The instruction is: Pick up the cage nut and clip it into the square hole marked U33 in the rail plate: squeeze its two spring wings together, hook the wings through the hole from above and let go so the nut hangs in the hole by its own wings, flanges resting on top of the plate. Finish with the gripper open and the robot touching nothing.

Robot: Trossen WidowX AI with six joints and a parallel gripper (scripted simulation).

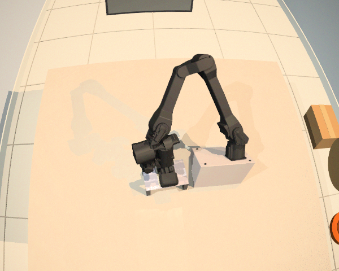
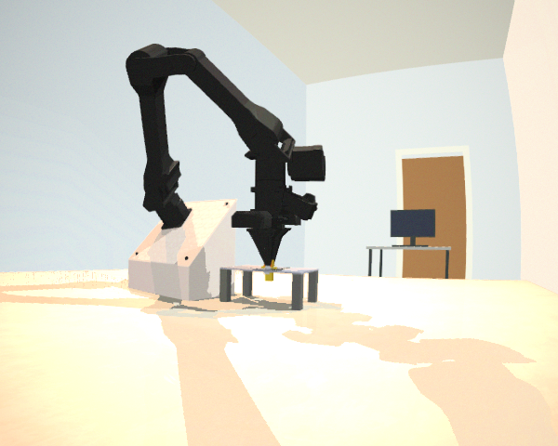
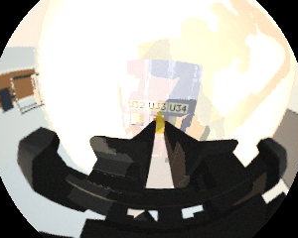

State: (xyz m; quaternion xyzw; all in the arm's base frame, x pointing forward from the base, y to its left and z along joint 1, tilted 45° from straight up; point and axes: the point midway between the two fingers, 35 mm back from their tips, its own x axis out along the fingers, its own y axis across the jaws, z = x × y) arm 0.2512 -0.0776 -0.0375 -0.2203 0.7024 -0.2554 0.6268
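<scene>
Gripper: fingers nearly closed, pinched on the yellow cage nut. The nut is at the rail plate; its lower part shows beneath the plate's top surface in the exterior view, with yellow also showing above. In the wrist view it lies just beside the U33 label, between the plate's U32 and U34 labels.

Step in hand, by our reading: insertion at U33, wings squeezed and at least partly through the plate. Next we would confirm that the flanges sit on the plate's top, ease down or re-centre if they do not, then open the fingers gently and lift straight up off the plate. Opening too early could leave the nut cocked on the plate's hole edge.

Hard to make out: the square hole itself, behind nut and fingertips; whether both wings have hooked under the plate; whether the flanges touch its top. From above, the gripper body hides the nut entirely. Glare washes out much around the plate in the wrist view.
</scene>
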